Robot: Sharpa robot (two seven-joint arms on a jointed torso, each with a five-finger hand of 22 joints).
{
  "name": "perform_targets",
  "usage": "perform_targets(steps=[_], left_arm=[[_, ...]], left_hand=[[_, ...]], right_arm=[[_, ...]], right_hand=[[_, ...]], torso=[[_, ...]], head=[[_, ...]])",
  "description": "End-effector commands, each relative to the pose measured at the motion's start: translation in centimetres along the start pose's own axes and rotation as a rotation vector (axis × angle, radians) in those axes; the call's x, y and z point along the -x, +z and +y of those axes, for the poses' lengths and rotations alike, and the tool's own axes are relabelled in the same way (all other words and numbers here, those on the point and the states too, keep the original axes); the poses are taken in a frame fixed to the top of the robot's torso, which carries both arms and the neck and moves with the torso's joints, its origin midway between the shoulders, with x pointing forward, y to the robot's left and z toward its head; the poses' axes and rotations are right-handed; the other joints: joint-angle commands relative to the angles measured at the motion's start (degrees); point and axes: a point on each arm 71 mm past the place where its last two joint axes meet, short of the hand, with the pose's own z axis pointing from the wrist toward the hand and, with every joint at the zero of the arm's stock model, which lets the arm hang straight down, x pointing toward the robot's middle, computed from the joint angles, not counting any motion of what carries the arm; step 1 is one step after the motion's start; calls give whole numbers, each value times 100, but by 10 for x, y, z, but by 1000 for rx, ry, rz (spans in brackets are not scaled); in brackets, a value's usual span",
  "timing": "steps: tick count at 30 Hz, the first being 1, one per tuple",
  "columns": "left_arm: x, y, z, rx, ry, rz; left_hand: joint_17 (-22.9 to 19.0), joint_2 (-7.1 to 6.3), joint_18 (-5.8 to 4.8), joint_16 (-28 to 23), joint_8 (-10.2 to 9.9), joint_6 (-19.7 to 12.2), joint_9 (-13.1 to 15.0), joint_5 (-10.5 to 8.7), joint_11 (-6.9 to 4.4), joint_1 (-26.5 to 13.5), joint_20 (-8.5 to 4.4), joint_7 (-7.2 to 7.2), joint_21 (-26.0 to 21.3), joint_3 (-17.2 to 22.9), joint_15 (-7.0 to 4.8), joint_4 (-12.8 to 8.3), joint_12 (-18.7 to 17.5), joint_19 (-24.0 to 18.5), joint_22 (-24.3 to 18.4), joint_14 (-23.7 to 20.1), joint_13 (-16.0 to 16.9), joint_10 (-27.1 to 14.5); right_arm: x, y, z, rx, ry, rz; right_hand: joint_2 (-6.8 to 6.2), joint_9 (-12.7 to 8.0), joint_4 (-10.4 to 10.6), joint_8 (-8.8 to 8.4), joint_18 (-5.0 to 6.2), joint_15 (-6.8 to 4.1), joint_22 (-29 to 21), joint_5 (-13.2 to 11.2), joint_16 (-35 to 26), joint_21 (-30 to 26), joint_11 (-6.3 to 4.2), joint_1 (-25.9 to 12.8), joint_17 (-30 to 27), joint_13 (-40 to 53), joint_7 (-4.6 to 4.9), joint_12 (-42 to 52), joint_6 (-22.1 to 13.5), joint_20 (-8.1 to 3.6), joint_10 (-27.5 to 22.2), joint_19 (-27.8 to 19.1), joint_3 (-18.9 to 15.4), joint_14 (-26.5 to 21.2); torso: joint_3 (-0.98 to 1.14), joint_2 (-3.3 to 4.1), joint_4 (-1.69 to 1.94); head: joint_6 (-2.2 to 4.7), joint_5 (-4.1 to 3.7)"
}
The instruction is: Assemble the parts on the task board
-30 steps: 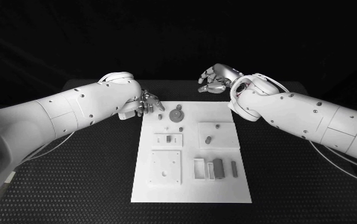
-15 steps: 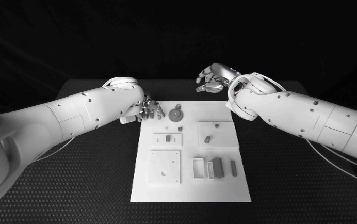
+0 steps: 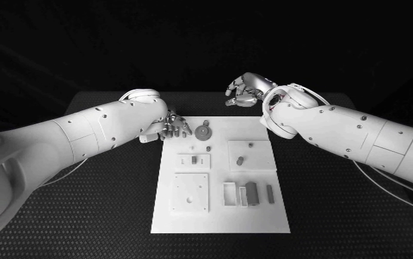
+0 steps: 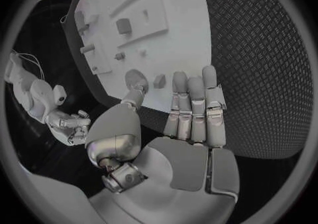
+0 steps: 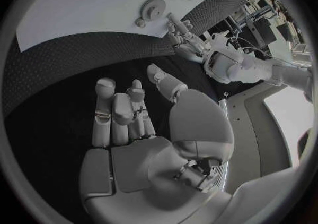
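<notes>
Plainly, left hand [image 4: 175, 128] and right hand [image 5: 142, 128] spread, holding nothing.

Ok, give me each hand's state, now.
Left hand: open, holding nothing, beside the task board's far left corner.
Right hand: open, holding nothing, over the table.

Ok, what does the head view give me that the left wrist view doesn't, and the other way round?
Head view: the full layout, with the left hand at the task board's far left corner, and the holder of upright parts at its near right. Left wrist view: the left hand's palm side, fingers straight and apart, with nothing in them. Both: the board, the gear just beyond the left fingertips, and the right hand off the board's far edge, holding nothing.
</notes>
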Motion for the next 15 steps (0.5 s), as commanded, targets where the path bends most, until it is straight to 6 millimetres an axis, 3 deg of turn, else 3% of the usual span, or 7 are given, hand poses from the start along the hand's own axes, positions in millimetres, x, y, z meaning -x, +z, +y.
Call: perform_targets(steps=[1, 7, 15], left_arm=[[-3, 0, -4, -22, 16, 14], [-5, 2, -8, -36, 4, 3], [-5, 2, -6, -38, -2, 2]], left_hand=[[-11, 71, -85, 44, -31, 59, -4, -17, 1, 38, -11, 3, -32, 10, -20, -35, 24, -26, 18, -36, 7, -39], [-28, 264, -85, 69, -47, 128, -5, -16, -10, 142, -8, -9, -33, 5, -21, -140, 53, -13, 58, -28, 2, -34], [-52, 416, -85, 88, -71, 168, -3, -15, -16, 298, -5, -16, -40, -11, -20, -273, 72, -4, 96, -24, -12, -33]], right_arm=[[-1, 0, 1, 4, -2, 7], [-1, 1, 2, 6, -2, 9], [-1, 1, 1, 5, -2, 7]], right_hand=[[62, -8, -10, 18, 226, -17, 104, 23, 5, -9, -32, 2, -7, -7, 36, 9, -3, 3, -16, -23, -25, -29], [64, -8, -11, 18, 226, -17, 104, 23, 6, -8, -32, 2, -7, -7, 36, 10, -2, 3, -16, -22, -25, -28], [69, -8, -10, 19, 226, -18, 104, 23, 7, -8, -32, 1, -7, -7, 35, 11, -1, 3, -15, -20, -25, -27]], torso=[[-1, -3, 3], [-5, -1, 10], [-4, -1, -2]], head=[[0, 6], [4, 4], [4, 14]])
